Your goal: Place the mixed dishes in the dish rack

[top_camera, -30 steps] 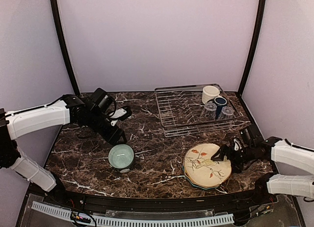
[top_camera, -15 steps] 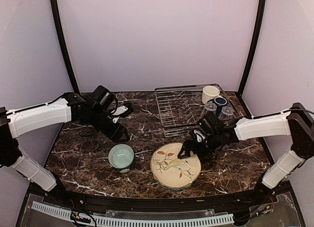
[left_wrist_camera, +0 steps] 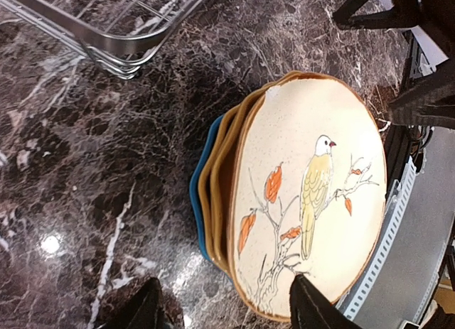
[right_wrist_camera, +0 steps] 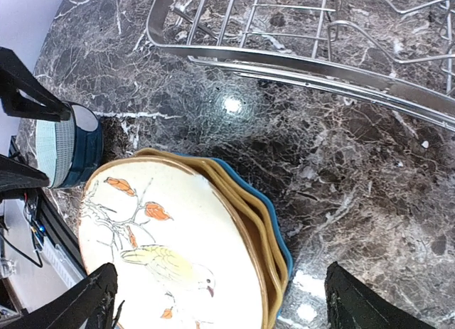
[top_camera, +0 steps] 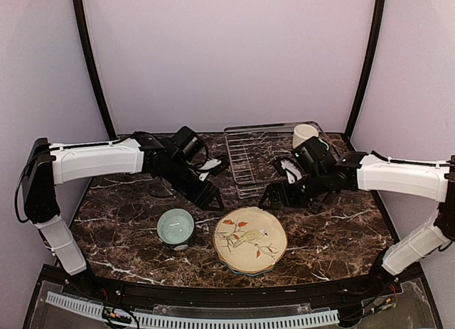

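Marble table — mint-green bowl beside plate stack, rack behind; left gripper, right gripper both spread, empty.

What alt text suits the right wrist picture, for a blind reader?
A cream bird plate tops a stack of scalloped plates on a marble table; a mint-green bowl sits at left, the wire dish rack crosses the top.

Plain-walled lab booth, marble tabletop

left claw: parted, empty | right claw: spread wide, empty
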You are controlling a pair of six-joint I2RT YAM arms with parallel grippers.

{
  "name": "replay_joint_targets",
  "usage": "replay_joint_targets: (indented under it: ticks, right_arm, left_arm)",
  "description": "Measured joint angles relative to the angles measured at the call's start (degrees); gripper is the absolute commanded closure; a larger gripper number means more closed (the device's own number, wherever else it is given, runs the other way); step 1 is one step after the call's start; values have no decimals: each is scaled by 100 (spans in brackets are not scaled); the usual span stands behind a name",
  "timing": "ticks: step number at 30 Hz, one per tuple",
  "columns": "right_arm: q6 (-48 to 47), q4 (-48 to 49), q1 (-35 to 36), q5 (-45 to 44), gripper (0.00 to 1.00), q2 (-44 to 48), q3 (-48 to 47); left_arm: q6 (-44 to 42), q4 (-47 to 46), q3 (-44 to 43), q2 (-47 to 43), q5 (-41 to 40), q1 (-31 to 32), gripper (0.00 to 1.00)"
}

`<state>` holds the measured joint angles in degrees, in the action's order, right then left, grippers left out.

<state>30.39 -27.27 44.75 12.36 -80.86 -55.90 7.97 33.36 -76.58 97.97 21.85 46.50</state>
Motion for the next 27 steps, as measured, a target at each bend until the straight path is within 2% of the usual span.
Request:
replay_joint_targets:
  ticks: [4, 9, 15, 21, 27]
  right_arm:
    - [-122, -111, 0, -127, 2, 376, 229]
    - [-120, -151, 0, -188, 2, 588, 590]
    - [-101, -118, 0, -164, 2, 590, 850]
    - [-94, -96, 0, -144, 3, 588, 901]
    - [-96, -90, 0, -146, 3, 588, 901]
  left_arm:
    - [-7, 26, -310, 581, 24, 199, 46]
    - [-85, 111, -516, 1034, 46, 319, 58]
    - [-199, 240, -518, 1226, 129, 328, 75]
    - [-227, 214, -603, 1215, 245, 267, 97]
    - [-256, 188, -656, 1211, 313, 258, 99]
